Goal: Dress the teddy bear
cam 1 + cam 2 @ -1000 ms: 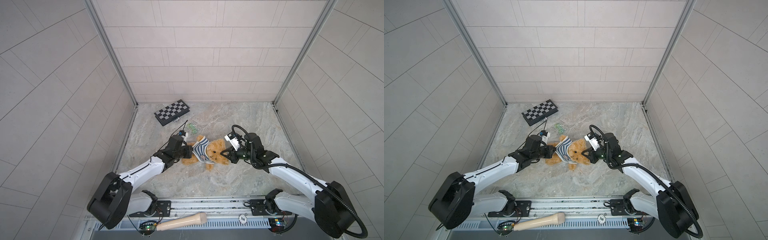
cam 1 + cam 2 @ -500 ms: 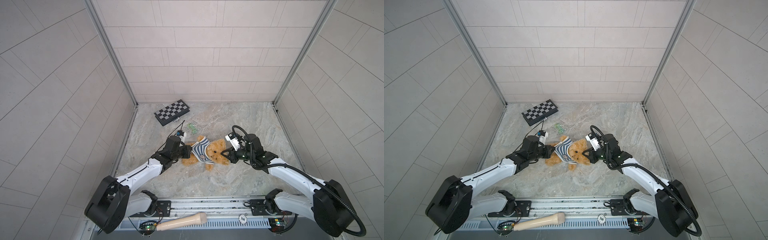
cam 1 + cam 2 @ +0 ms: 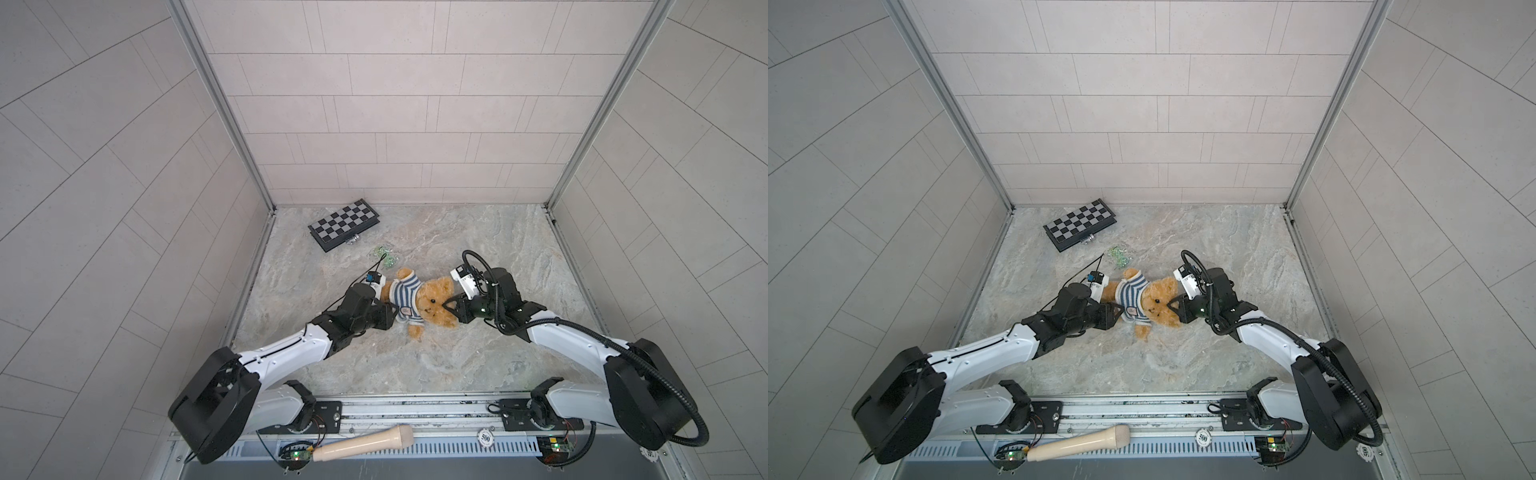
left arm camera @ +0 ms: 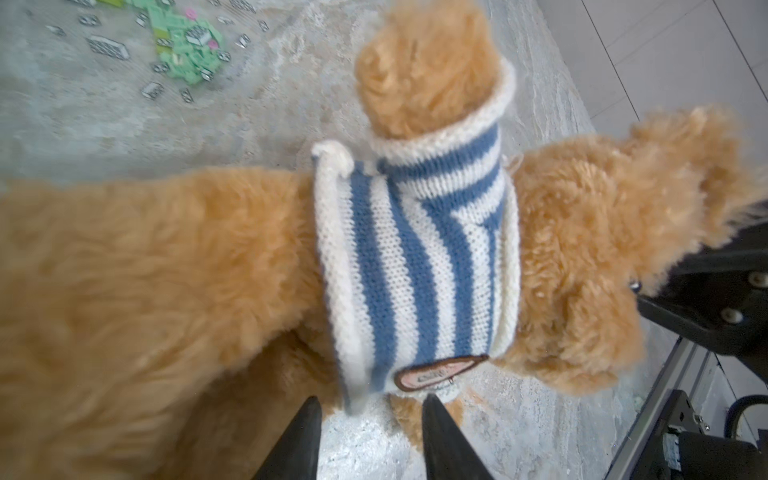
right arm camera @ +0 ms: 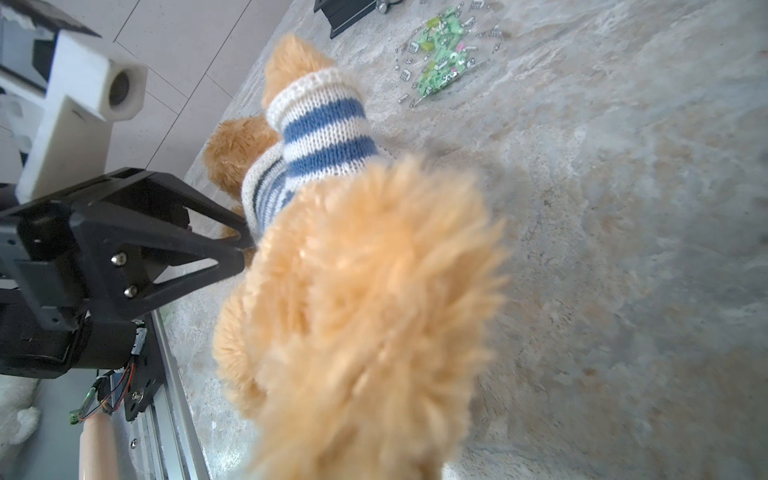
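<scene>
Left gripper (image 3: 390, 313) sat at the hem of the striped sweater (image 3: 405, 294) in both top views, right gripper (image 3: 449, 305) pinching the teddy bear (image 3: 432, 297) by the head, mid table (image 3: 457, 365). Left wrist view alone showed the left jaws parted, empty. Right wrist view: fur hid its fingers.

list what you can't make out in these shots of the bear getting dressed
Bear's legs: under the left arm in both top views; blurred, cut off in the left wrist view.
Right jaws: buried in fur in the right wrist view, so their hold is unclear.
Sweater patch lettering: too blurred to read.
</scene>
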